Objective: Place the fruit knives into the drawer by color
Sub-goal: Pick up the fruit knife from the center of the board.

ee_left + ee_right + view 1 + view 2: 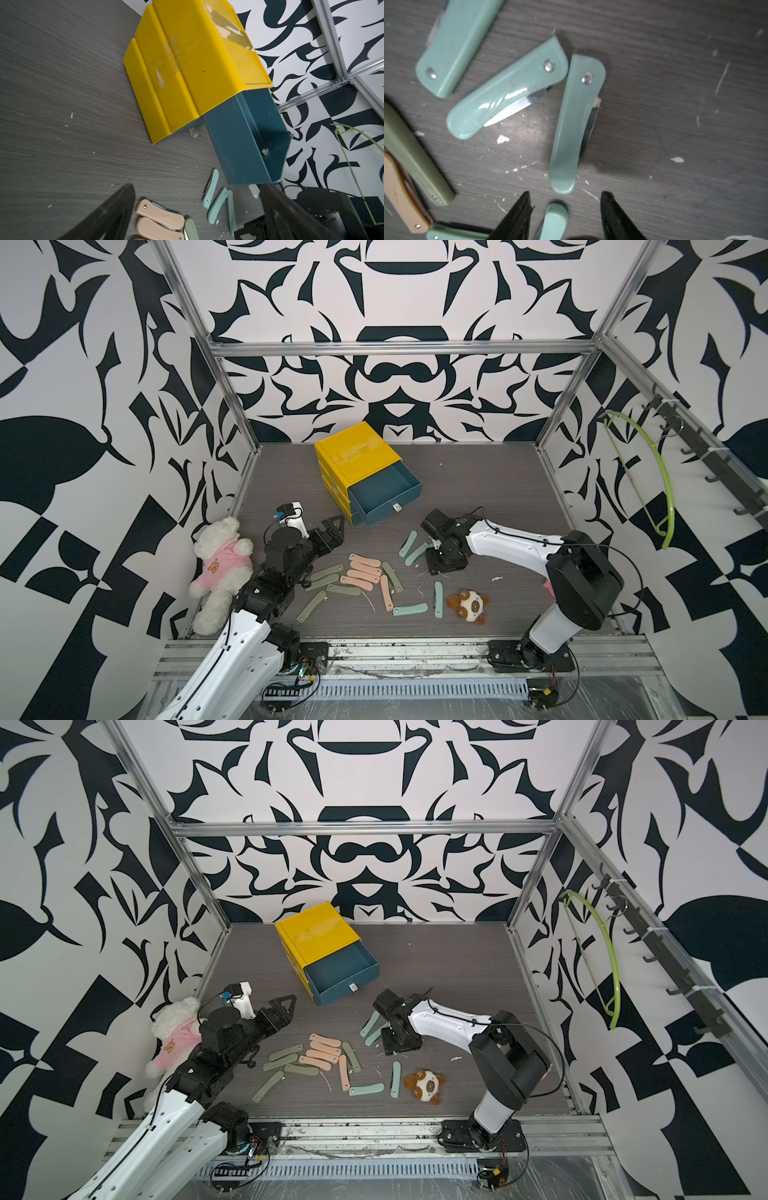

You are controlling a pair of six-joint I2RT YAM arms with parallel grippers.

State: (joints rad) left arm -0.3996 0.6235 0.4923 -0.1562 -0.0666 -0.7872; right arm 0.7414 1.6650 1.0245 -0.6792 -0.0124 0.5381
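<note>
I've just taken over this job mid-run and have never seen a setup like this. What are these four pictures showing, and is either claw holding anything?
Two robot arms share one table, each ending in a two-fingered claw. The two wide pictures come from two cameras overhead; the two close ones come from cameras on the wrists. On the table stands a yellow cabinet with its top drawer pulled out, nothing showing inside. Folding fruit knives lie scattered: peach knives, olive knives and teal knives. A white bear and a small brown plush are bystanders. The left gripper hangs wide open near the cabinet, holding nothing. The right gripper points down, jaws open either side of a teal knife, not gripping it.
</note>
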